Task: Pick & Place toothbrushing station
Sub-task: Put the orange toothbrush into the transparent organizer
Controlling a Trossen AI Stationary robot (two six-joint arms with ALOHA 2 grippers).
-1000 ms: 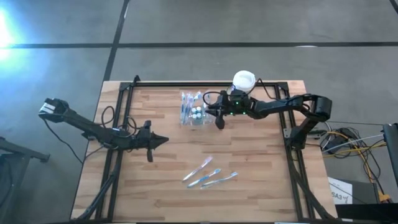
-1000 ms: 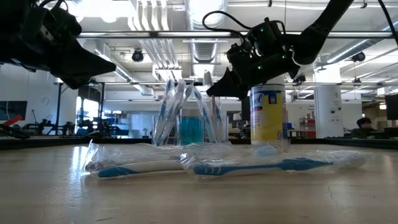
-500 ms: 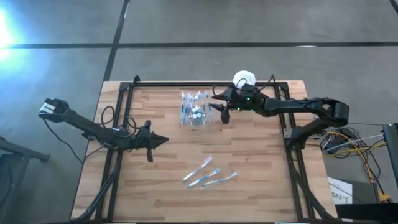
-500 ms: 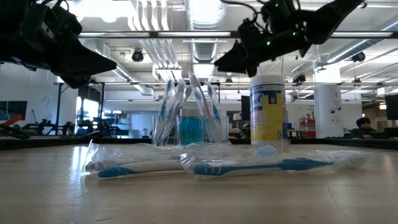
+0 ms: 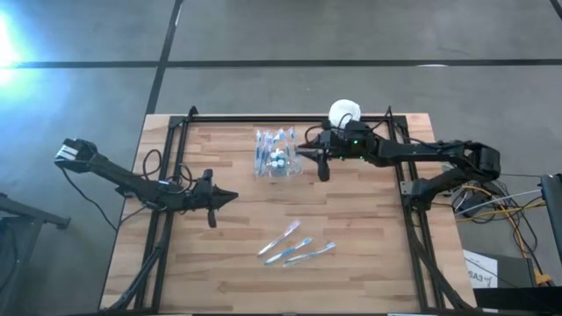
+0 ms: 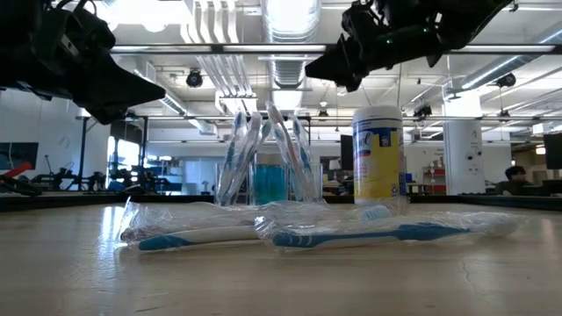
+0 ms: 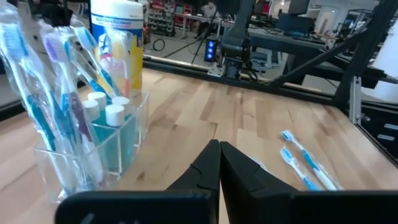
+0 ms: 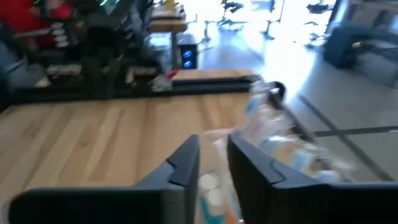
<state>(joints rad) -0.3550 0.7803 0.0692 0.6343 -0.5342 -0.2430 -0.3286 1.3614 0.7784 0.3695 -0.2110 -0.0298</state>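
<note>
The toothbrushing station [image 5: 276, 155], a clear, thin-walled plastic holder bristling with wrapped toothbrushes, stands toward the table's far edge, with the right gripper [image 5: 309, 158] raised just beside it, fingers slightly parted and holding nothing. A low or off-line descent could catch the splayed brushes and tip or skid the slick holder, or nudge the white-lidded canister [image 5: 344, 112] close behind. The left gripper [image 5: 230, 198] waits, pressed together, well apart near the table's left side.

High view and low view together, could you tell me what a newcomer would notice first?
The clear toothbrushing station, bristling with blue toothbrushes, stands near the table's far edge, beside the white-lidded canister. The right gripper hovers, open, just by it. Three wrapped toothbrushes lie nearer the front, and the left gripper waits shut.
</note>
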